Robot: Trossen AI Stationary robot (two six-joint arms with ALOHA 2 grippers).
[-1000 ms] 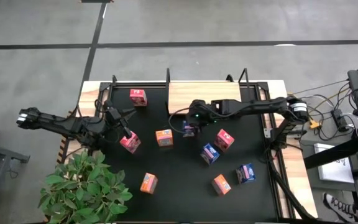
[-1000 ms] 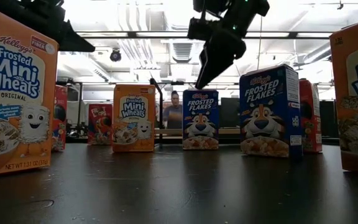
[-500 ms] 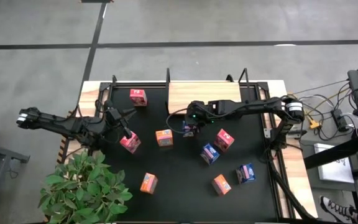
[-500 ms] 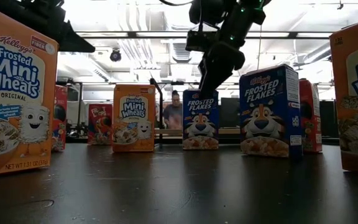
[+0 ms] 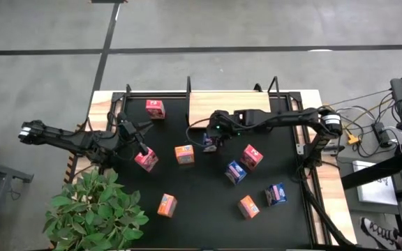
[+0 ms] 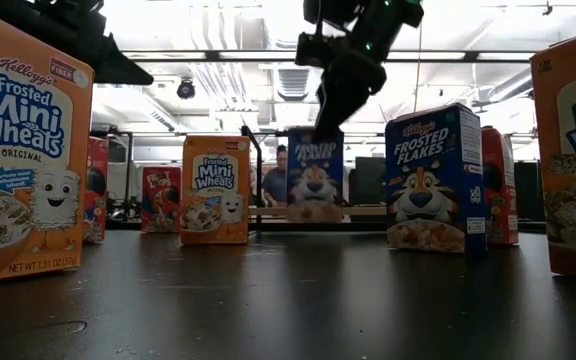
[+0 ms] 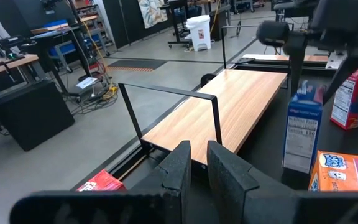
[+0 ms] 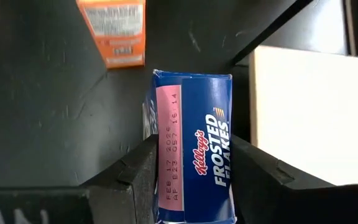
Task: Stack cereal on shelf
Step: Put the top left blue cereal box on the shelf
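I see the blue box (image 6: pixel 315 172) lifted clear of the black mat (image 5: pixel 201 202), clamped between my right claw's (image 5: pixel 210 141) fingers (image 8: pixel 138 171), near the shelf (image 5: pixel 229 108) at its 12 o'clock. An orange box (image 5: pixel 183 154) sits at its 8 o'clock. My left claw (image 5: pixel 144 148), fingers together, hovers over a red box (image 5: pixel 146 160).

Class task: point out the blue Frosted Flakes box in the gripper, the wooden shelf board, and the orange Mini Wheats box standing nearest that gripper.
blue Frosted Flakes box (image 8: pixel 199 163): right wrist view, top panel.
wooden shelf board (image 5: pixel 229 104): high view, bare wood.
orange Mini Wheats box (image 5: pixel 183 154): high view, top face.
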